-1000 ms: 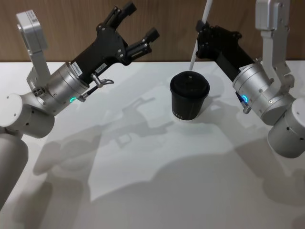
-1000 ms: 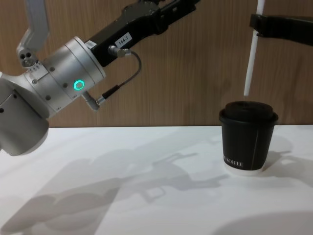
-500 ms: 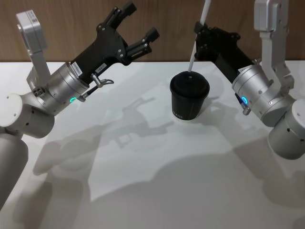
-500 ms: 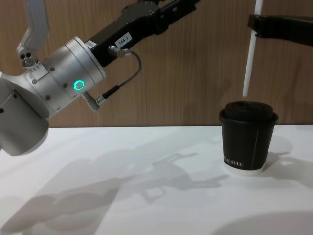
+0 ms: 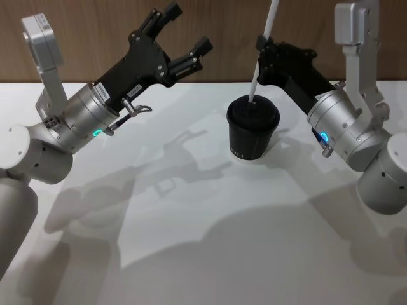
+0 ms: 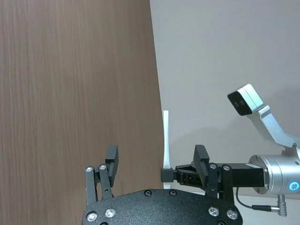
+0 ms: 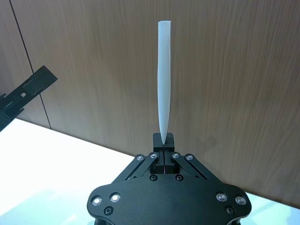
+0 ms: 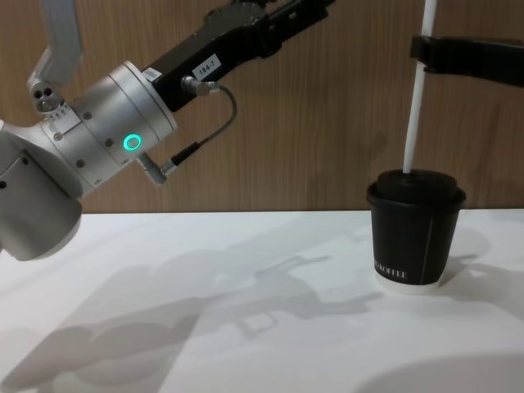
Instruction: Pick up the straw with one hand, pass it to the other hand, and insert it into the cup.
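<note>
The black cup (image 5: 253, 132) (image 8: 413, 237) stands upright on the white table, lid on. The white straw (image 5: 262, 52) (image 8: 416, 98) (image 7: 164, 79) hangs nearly vertical over it, leaning slightly, and its lower tip meets the top of the lid. My right gripper (image 5: 259, 49) (image 8: 419, 51) (image 7: 163, 140) is shut on the straw partway up, above and just behind the cup. My left gripper (image 5: 183, 32) (image 6: 157, 159) is raised to the cup's left, open and holding nothing, and past it in the left wrist view is the straw (image 6: 165, 136).
A wood-panelled wall (image 8: 327, 123) runs along the table's far edge, close behind both grippers. The white tabletop (image 5: 203, 241) stretches in front of the cup. A dark curved cable (image 8: 219, 115) loops off the left wrist.
My right gripper has come down and slightly left with the straw. The straw's tip, which hung above the lid, now touches the lid's top. The left arm has not moved.
</note>
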`<state>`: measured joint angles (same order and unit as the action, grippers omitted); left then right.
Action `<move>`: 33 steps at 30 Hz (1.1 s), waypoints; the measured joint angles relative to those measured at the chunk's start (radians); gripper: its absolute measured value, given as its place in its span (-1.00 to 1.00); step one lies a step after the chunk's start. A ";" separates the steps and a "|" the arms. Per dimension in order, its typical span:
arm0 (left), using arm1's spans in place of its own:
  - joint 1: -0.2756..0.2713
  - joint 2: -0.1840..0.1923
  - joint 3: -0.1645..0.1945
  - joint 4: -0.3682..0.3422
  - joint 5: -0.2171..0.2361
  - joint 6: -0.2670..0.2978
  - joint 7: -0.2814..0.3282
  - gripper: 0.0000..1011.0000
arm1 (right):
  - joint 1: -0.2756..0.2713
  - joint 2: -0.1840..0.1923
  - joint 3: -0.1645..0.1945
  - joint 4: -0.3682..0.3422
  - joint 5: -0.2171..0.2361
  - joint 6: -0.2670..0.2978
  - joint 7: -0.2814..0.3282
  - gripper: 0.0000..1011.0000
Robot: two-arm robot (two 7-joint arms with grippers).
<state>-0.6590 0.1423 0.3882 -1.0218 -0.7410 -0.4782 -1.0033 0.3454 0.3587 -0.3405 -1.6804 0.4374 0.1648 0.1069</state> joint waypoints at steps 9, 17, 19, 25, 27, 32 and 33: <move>0.000 0.000 0.000 0.000 0.000 0.000 0.000 0.98 | -0.001 -0.009 0.003 0.011 -0.001 0.005 0.008 -0.99; 0.000 0.000 0.000 0.000 0.000 0.000 0.000 0.98 | 0.000 -0.018 0.005 0.023 -0.006 0.002 0.016 -0.99; 0.000 0.000 0.000 0.000 0.000 0.000 0.000 0.98 | 0.001 -0.020 0.006 0.026 -0.007 0.002 0.019 -0.99; 0.000 0.000 0.000 0.000 0.000 0.000 0.000 0.98 | 0.003 -0.027 0.009 0.034 -0.010 -0.001 0.025 -0.99; 0.000 0.000 0.000 0.000 0.000 0.000 0.000 0.98 | 0.003 -0.029 0.010 0.036 -0.011 -0.002 0.027 -0.98; 0.000 0.000 0.000 0.000 0.000 0.000 0.000 0.98 | 0.005 -0.033 0.014 0.039 -0.012 -0.003 0.031 -0.99; 0.000 0.000 0.000 0.000 0.000 0.000 0.000 0.98 | 0.005 -0.034 0.015 0.039 -0.013 -0.003 0.032 -0.99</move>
<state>-0.6591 0.1422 0.3883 -1.0218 -0.7410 -0.4782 -1.0033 0.3504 0.3246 -0.3251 -1.6415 0.4246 0.1618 0.1385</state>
